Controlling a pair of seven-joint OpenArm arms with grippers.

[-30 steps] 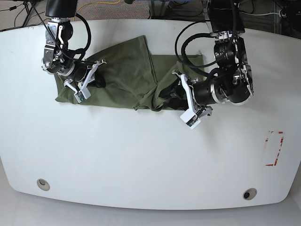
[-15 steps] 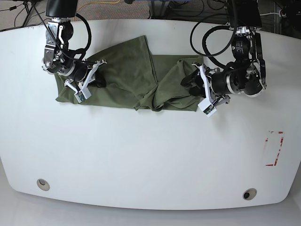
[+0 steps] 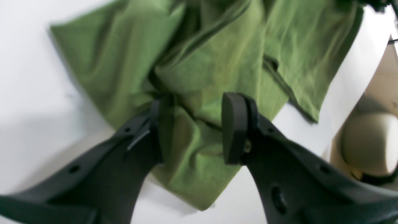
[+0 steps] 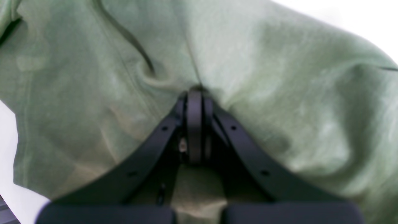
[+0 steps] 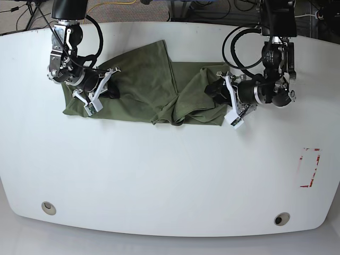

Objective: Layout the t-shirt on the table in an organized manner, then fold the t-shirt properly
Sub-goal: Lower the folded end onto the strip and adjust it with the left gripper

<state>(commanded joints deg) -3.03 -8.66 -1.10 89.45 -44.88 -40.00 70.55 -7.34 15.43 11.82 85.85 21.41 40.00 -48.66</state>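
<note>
Two arms work a crumpled t-shirt (image 5: 154, 87) lying bunched along the far side of the table (image 5: 170, 175). Right gripper (image 4: 195, 93) is clamped on a pinch of cloth near one end; left gripper (image 3: 192, 124) straddles a fold at the other, jaws apart, not yet gripping. Done well, the left should close on a single edge layer before both pull outward evenly.

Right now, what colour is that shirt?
Plain olive green t-shirt, no print; the base view shows it best.
</note>
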